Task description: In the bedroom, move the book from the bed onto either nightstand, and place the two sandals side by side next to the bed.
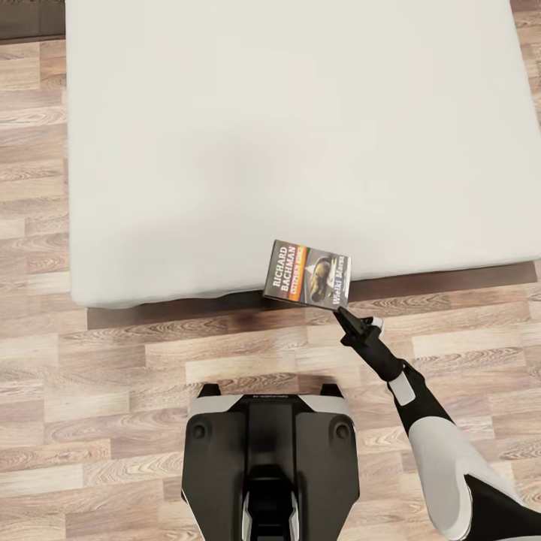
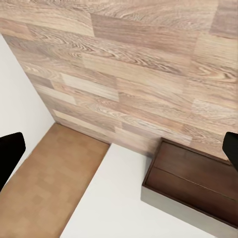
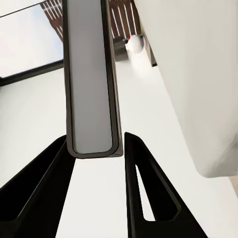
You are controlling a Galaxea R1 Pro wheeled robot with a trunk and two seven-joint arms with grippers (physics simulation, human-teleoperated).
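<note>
Dark book (image 1: pixel 308 275), lower corner hidden, pinched by right tool (image 1: pixel 340 309) over bed (image 1: pixel 225 150) edge.

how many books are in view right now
1. The book is at the near edge of the bed, held at its corner in the right claw. None elsewhere on the mattress top; others could lie outside the pictures.

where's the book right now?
In the head view the book is at the near edge of the bed, toward the robot's right, overhanging the mattress edge. The right gripper is shut on its near edge.
</note>
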